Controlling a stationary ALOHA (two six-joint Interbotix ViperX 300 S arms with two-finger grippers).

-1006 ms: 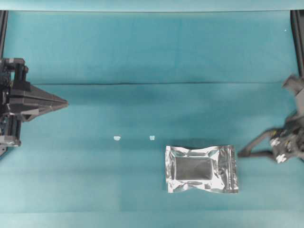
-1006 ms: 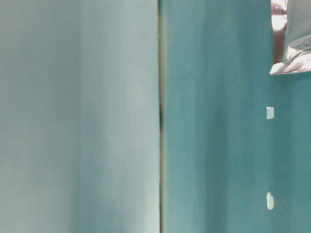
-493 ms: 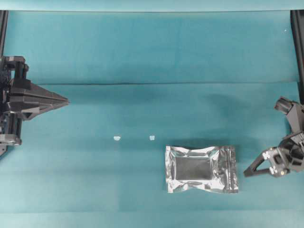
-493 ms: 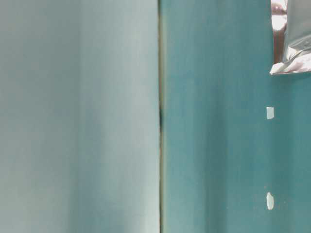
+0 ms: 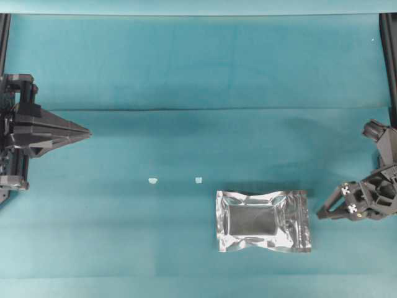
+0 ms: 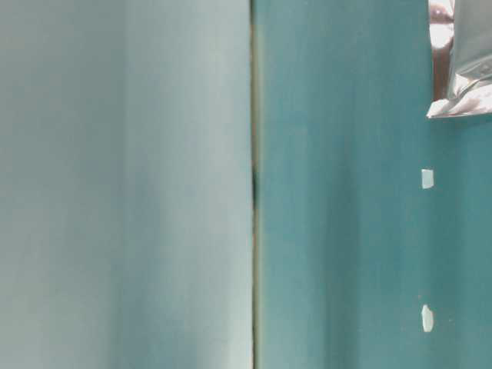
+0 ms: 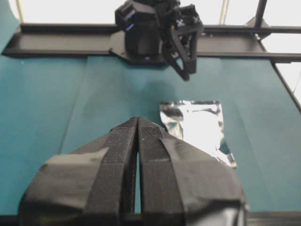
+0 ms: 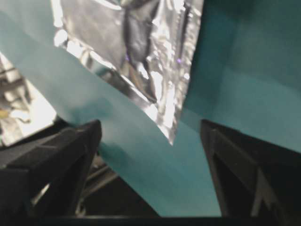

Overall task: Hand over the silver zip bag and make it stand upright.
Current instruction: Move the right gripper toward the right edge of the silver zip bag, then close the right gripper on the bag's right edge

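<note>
I am holding my right gripper (image 8: 150,136) wide open and empty near the silver zip bag (image 5: 263,220), lying flat on the teal cloth (image 5: 198,68), my left gripper (image 5: 84,132) closed, empty.

Both arms are matte black, angular plastic — the left pincer (image 5: 85,131) tapers into a long wedge with tape-wrapped, ribbed fingers (image 7: 117,155), the right pincer (image 5: 324,213) carries small white cross marks — screws showing.

The table-level view's edge cuts the silver zip bag (image 6: 469,69) to one corner, the right wrist view crops and blurs it, and the two white scraps (image 5: 152,180) are too small to identify.
</note>
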